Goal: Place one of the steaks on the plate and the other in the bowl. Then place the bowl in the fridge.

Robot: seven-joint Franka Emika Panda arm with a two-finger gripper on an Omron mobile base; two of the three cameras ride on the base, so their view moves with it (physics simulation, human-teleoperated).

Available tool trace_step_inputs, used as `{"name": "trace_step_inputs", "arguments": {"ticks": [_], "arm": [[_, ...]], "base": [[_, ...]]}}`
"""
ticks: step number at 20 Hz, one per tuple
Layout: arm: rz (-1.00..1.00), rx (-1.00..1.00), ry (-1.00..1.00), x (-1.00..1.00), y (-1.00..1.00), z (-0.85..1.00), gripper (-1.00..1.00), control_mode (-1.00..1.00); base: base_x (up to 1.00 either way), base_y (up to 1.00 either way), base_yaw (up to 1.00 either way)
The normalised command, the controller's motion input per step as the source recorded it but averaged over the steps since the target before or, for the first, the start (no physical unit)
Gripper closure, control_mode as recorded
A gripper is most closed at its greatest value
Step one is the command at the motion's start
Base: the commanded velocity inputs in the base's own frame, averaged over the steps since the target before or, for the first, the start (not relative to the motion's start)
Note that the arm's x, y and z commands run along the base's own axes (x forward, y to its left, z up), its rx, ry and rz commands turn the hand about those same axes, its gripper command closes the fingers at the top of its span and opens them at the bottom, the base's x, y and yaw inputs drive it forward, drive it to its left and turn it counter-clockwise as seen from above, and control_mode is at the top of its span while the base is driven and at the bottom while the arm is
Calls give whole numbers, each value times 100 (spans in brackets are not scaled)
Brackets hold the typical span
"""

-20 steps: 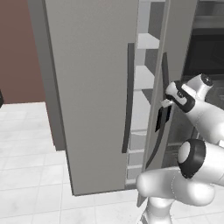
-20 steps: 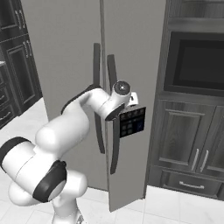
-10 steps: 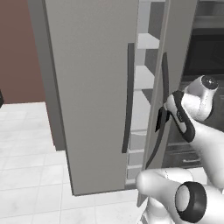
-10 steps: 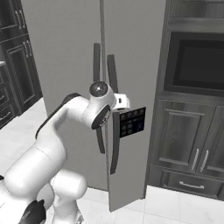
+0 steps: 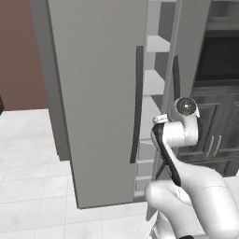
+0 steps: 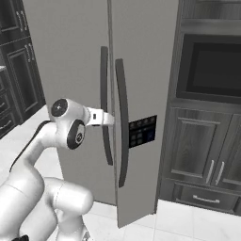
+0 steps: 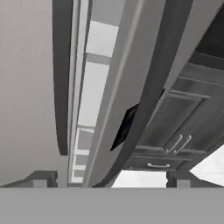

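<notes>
Between fridge doors a gap, hand view adds gripper fingers spread, empty.

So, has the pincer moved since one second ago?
Yes: in the right base view the pincer has pulled back to the left, away from the dark control panel.

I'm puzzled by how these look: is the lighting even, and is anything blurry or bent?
Left base view: flat, even light on the fridge, no glare, pale shelves bright in the door gap. Right base view: crisp, with soft sheen on the right door's handle. Hand view: softer and blockier, the handle looming large and curved beside the open end effector.
</notes>
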Motion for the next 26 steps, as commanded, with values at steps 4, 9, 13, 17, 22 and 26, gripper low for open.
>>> {"name": "trace_step_inputs", "arguments": {"ticks": [4,9,13,17,22,26], "arm": [[-49,-6,-5,80,91,0,-100,-100],[-36,-19,18,100,58,0,-100,-100],[-19,-8,57,91,-18,3,-100,-100],[-7,-9,75,61,-53,4,-100,-100],[0,-12,47,9,-33,-12,-100,-100],[-12,-20,39,-38,-24,-4,-100,-100]], "base": [[0,0,0],[0,0,0],[0,0,0],[0,0,0],[0,0,0],[0,0,0]]}}
